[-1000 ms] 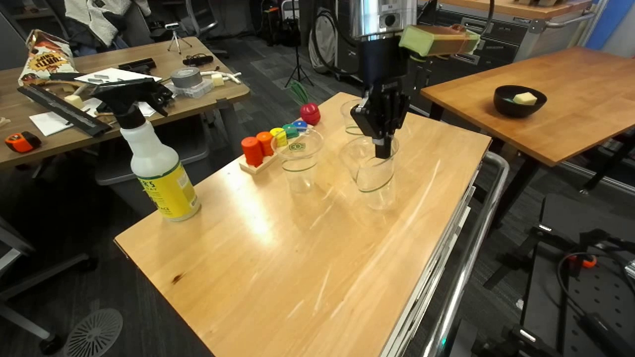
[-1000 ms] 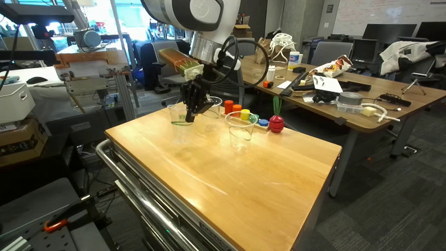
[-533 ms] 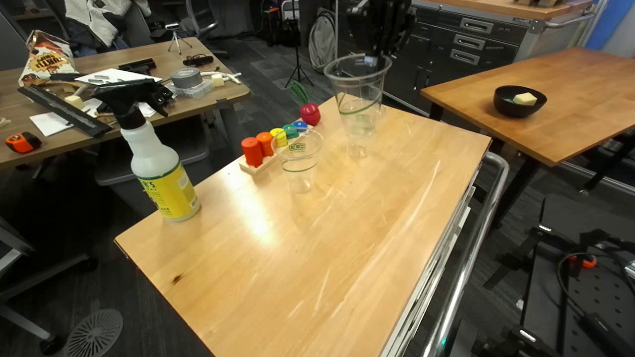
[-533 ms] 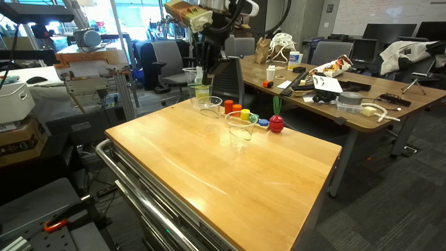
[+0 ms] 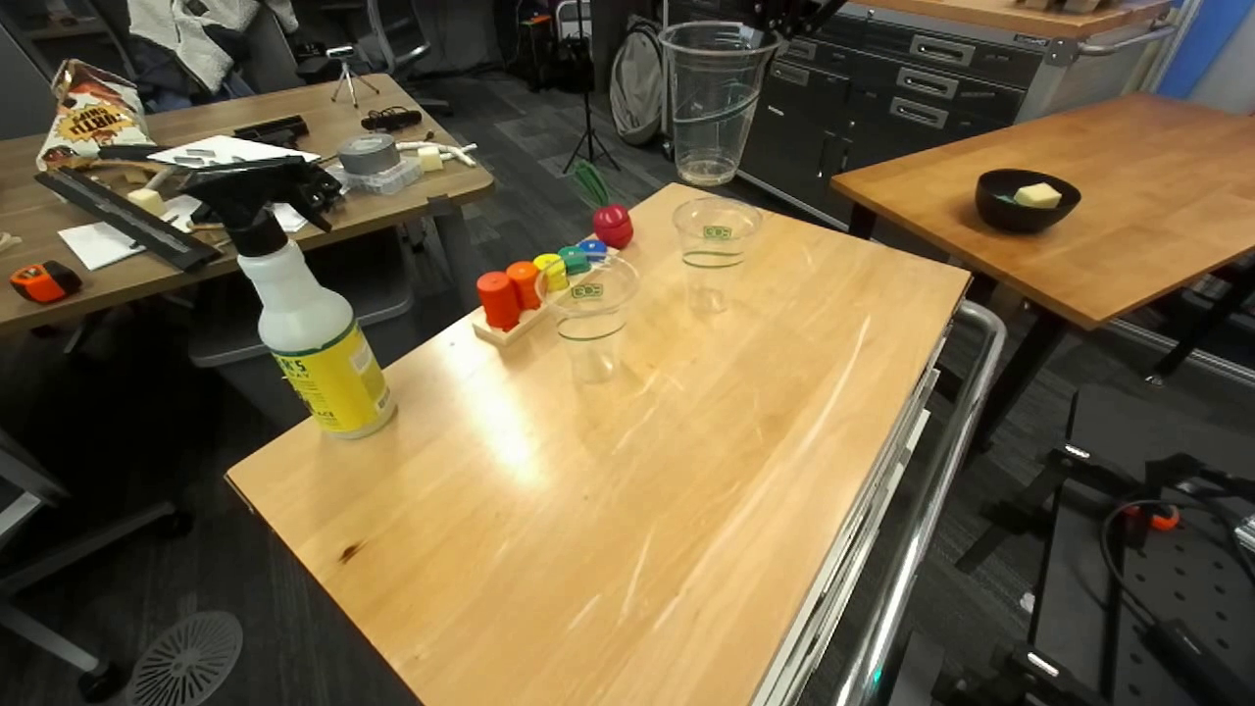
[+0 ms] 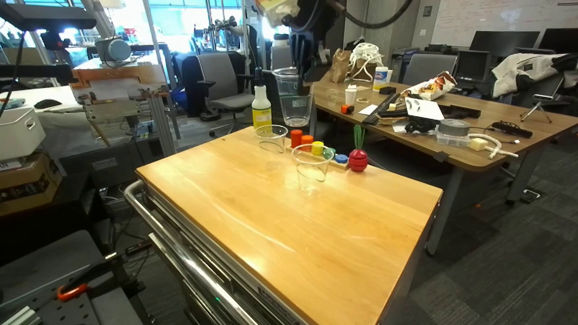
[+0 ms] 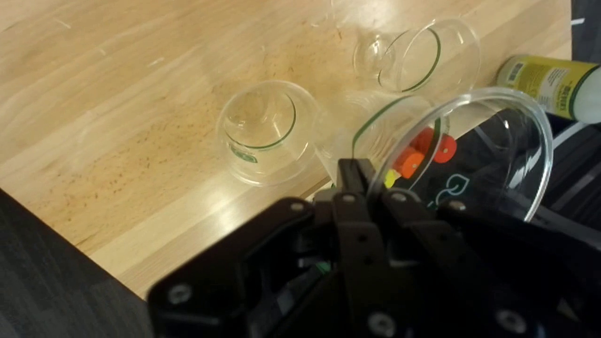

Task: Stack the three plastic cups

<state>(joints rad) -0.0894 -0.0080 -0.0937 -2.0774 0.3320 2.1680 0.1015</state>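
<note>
My gripper is shut on the rim of a clear plastic cup and holds it up in the air, roughly upright, above the table. This held cup shows in both exterior views, and its rim shows in the wrist view. In the wrist view the fingertips are close together at the cup's wall. A second clear cup stands upright on the table. The third clear cup stands upright apart from it, nearer the spray bottle.
A row of coloured blocks on a wooden base and a red toy with green leaves stand along one table edge. The yellow-labelled spray bottle stands near a corner. A metal rail runs along the opposite side.
A second ago the held cup was low at the table near the rail side, with the gripper at its rim. Gripper and cup have risen and moved away from the rail. The other cups stay put.
</note>
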